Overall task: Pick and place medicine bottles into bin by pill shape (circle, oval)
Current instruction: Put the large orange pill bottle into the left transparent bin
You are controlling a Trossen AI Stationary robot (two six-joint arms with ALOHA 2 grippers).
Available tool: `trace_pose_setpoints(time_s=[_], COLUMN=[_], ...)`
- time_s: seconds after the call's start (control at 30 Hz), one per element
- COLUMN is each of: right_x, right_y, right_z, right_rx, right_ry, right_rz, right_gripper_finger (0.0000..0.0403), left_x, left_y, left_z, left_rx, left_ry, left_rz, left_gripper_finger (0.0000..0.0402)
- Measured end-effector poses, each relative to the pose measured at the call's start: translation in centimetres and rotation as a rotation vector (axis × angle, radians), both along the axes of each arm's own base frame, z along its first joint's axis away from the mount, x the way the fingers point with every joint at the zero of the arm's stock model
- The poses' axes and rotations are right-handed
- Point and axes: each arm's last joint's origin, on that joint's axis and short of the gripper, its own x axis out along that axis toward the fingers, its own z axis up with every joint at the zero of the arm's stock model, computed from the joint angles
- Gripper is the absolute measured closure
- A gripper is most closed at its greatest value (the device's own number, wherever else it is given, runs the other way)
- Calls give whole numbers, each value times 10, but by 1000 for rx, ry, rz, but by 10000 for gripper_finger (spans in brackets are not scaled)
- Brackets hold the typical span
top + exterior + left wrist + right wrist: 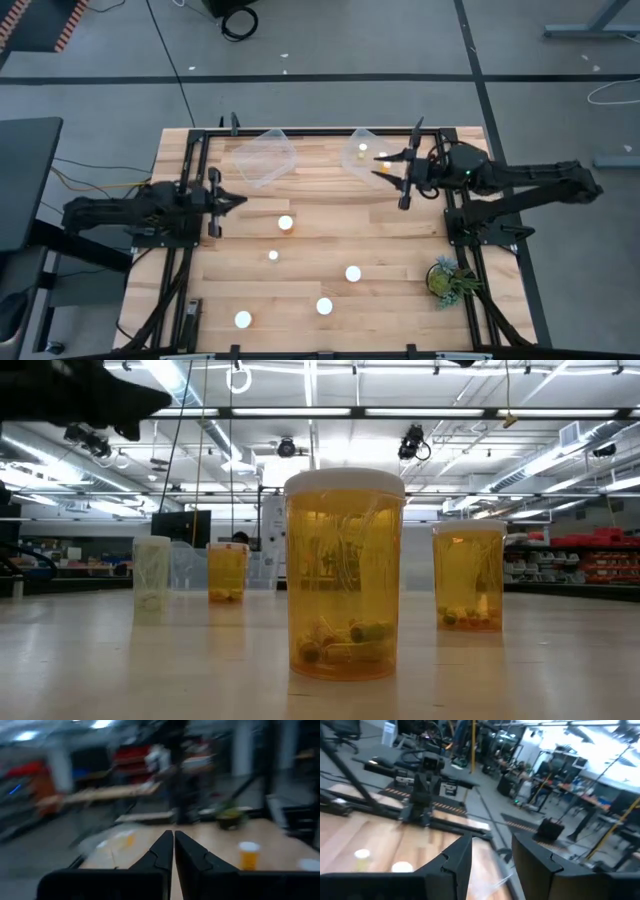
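Right hand [398,172]: positioned over the far right part of the tabletop [330,225], just beside the right clear bin [364,150]. Fingers are spread partway; the right wrist view shows an empty gap between them, nothing pinched.

Left hand [240,200]: positioned over the left side of the tabletop, pointing toward the centre. Fingers [160,852] are pressed together and hold nothing.

Bins: two clear bins stand along the far edge. The left clear bin [264,156] lies left of the middle of that edge. The right clear bin contains one medicine bottle [362,149]; a second white-capped item at its edge, close to the right hand, cannot be placed as inside or outside.

Medicine bottles on the open tabletop, five in total:
- one near the centre [285,223]
- one just nearer than that [273,256]
- one right of centre [353,272]
- two near the near edge [324,306] [242,320]

A green plant [447,279] stands at the right edge.
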Motion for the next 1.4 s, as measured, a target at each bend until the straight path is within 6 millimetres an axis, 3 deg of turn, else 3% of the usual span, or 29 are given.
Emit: trace_pose_setpoints(time_s=[0.2,0.4,0.53,0.67,0.8,1.03,1.4], right_x=[-3,-9,-8,-2,8,15,26], right_y=[-9,-11,-10,-10,-10,-15,-56], right_z=[20,46,50,47,42,40,26], right_rx=[-21,-62,-71,-83,-111,-202,-185], right_ry=[-61,-102,-105,-84,-53,-40,26], right_rz=[-52,-64,-42,-12,1,-20,25], right_gripper_finger=[256,256,256,256,256,256,256], left_x=[13,40,56,69,73,64,68], left_y=[7,18,22,24,19,8,3], left_z=[37,50,56,54,39,24,19], left_rx=[-114,-199,-212,-179,-288,-450,-479], left_ry=[66,214,428,541,676,829,851], left_rz=[192,375,390,394,310,329,326], left_gripper_finger=[355,317,294,282,278,292,265])
